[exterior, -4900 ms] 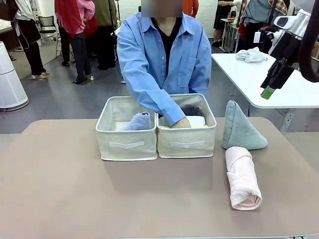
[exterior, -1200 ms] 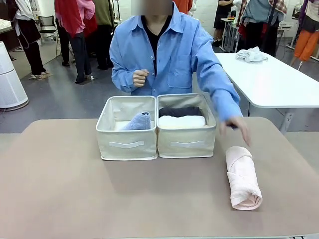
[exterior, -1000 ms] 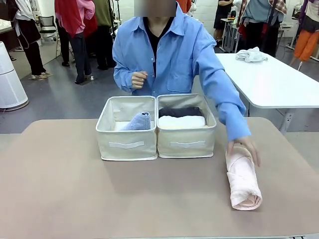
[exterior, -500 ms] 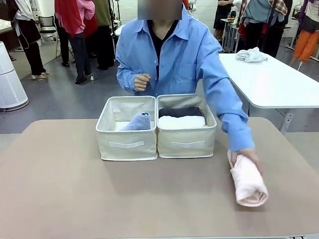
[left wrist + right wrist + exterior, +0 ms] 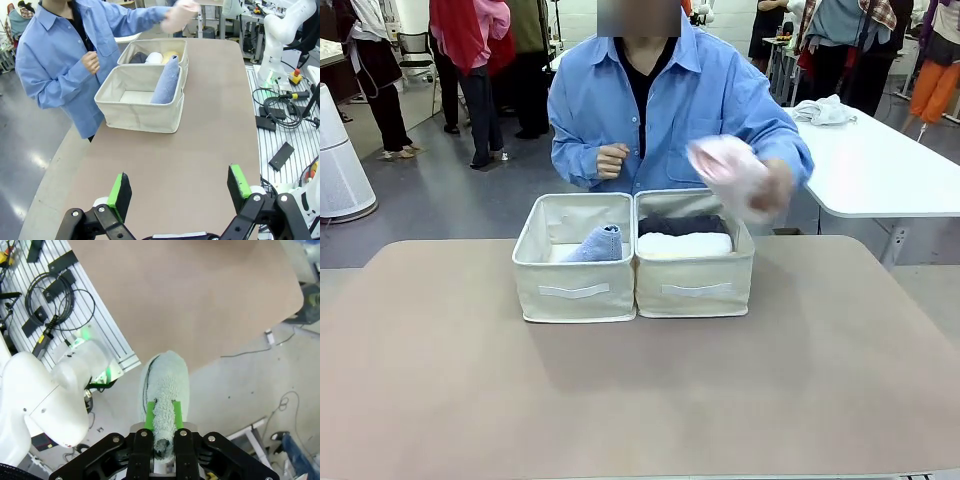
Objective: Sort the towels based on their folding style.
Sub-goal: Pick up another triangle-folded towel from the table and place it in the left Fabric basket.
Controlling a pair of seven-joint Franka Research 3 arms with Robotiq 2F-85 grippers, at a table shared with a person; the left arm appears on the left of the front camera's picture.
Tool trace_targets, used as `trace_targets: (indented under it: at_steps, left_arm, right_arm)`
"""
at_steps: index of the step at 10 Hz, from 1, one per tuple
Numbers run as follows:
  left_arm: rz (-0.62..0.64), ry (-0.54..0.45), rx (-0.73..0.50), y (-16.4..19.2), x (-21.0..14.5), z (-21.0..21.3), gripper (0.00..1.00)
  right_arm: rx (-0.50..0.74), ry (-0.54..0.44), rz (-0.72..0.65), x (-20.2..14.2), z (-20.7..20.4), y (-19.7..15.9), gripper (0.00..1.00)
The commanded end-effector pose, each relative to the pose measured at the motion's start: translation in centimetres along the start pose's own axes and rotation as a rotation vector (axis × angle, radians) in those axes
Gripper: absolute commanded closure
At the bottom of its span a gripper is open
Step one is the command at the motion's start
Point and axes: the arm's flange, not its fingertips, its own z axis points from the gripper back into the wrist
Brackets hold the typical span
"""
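Tabletop (image 5: 640, 400): hand (image 5: 772, 190) is holding pink roll (image 5: 728, 172) over the centre-right box (image 5: 695, 290).
Right gripper (image 5: 163, 416) is clamping the grey-green cone (image 5: 165, 382) along its fingers (image 5: 149, 415); left gripper (image 5: 180, 189) is gaping.

The right end effector (image 5: 163, 415) gripped the grey-green towel (image 5: 166, 377), with its two green pads (image 5: 149, 415) pressed into the terry on either side. The towel stood out along the fingers, and its rounded far end was seen against the edge of the brown surface (image 5: 200, 290). To one side lay a slotted metal plate (image 5: 107, 340) carrying coiled black cables (image 5: 52, 295). A white arm base (image 5: 45, 400) stood beside it, with a green light (image 5: 85, 334) glowing close by. Thin cables trailed over the grey floor (image 5: 250, 395).
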Motion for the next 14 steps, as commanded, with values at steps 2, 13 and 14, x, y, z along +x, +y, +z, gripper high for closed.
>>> trace_targets:
  at_steps: [2, 13, 14]
  left_arm:
    - [-0.006, -0.025, 0.006, -0.2, 0.1, -0.1, 0.00]
    - [-0.006, -0.025, 0.006, -0.2, 0.1, -0.1, 0.00]
    - [-0.006, -0.025, 0.006, -0.2, 0.1, -0.1, 0.00]
  right_arm:
    - [-0.011, -0.026, 0.051, 2.8, 0.4, -0.6, 0.86]
    - [-0.034, -0.259, 0.454, 24.6, 3.3, 3.4, 0.86]
    - [-0.034, -0.259, 0.454, 24.6, 3.3, 3.4, 0.86]
